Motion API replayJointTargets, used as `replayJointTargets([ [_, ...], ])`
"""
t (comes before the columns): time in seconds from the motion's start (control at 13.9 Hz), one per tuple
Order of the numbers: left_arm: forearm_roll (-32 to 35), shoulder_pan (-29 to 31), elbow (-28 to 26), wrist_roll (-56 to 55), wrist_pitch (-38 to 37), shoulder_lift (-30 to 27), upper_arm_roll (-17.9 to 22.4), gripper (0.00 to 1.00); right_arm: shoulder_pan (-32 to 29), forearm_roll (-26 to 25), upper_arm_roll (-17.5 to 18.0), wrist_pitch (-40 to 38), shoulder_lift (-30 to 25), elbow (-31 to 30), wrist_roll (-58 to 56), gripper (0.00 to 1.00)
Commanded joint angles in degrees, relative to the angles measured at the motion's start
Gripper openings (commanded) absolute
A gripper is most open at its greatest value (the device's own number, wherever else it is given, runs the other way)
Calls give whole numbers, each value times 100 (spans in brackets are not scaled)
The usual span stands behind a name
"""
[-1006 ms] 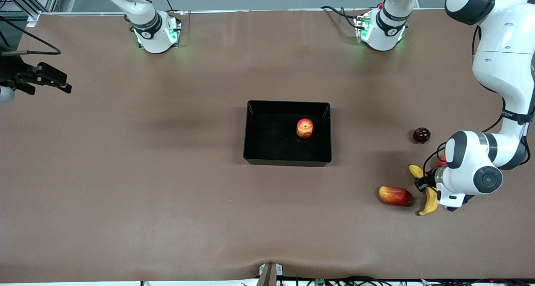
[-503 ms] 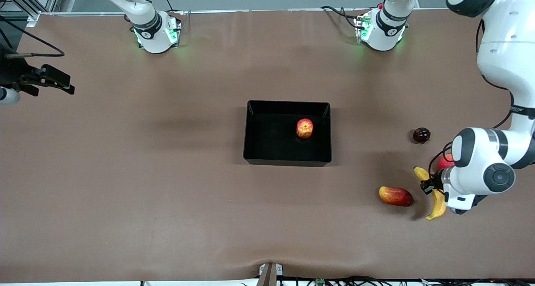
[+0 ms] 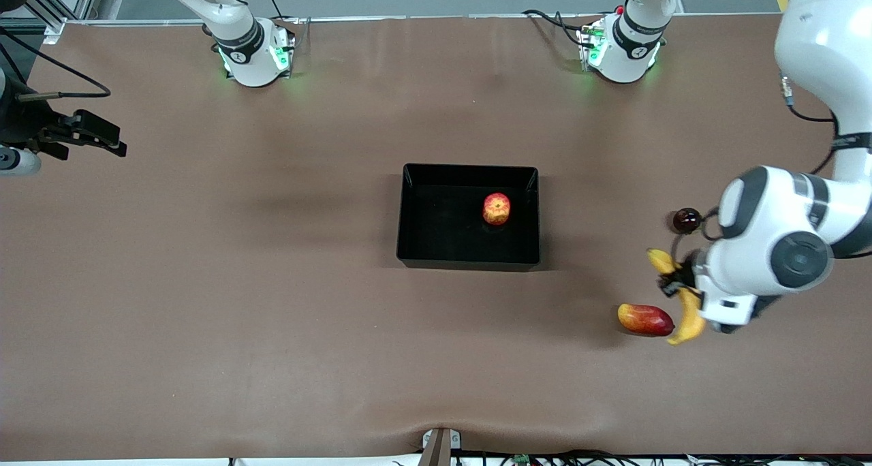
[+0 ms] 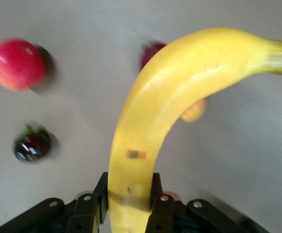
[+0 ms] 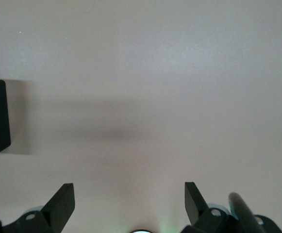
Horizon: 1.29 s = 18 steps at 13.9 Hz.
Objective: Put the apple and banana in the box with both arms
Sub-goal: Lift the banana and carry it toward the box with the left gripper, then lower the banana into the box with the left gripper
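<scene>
The right gripper (image 3: 88, 137) waits with fingers apart over bare surface (image 3: 204, 282), well away from the box (image 3: 469, 261). The apple (image 3: 496, 208) lies in the box. Toward the left arm's end from the box, the left gripper (image 3: 676, 287) hangs with its fingers clamped on the banana (image 3: 681, 302), above the mango (image 3: 644, 319).

Even overhead light, soft shadows, blurred left wrist view.

nothing really readable anywhere here. the banana (image 4: 145, 145) has a tiny brownish sticker on its skin, but whatever's printed on it is too small to make out. the dark bands on the arm bases (image 3: 240, 43) carry small white marks, also not legible.
</scene>
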Motion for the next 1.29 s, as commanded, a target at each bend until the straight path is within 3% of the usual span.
replayJointTargets([
  [0.0, 47, -371, -97, -847, -88, -63, -474, 0, 23, -112, -8, -25, -6, 61, -33, 100],
  [0.29, 100, -1759, -44, -1544, 8, 77, -466, 0, 40, -139, -8, 10, -6, 70, -33, 100],
  [0.5, 99, -2656, -44, -1894, 578, 341, -423, 0, 41, -130, -8, 19, -6, 70, -33, 100],
  [0.65, 74, -3192, -44, -2036, 1035, 481, -160, 0, 49, -112, -8, 10, -6, 70, -33, 100],
  [0.86, 38, -3695, -44, -2063, 1597, 701, 209, 0, 49, -112, -8, 10, -6, 96, -33, 100],
  [1.22, 64, -3784, -97, -2054, 1626, 1000, 254, 0, 49, -86, -8, 19, -6, 87, -25, 100],
])
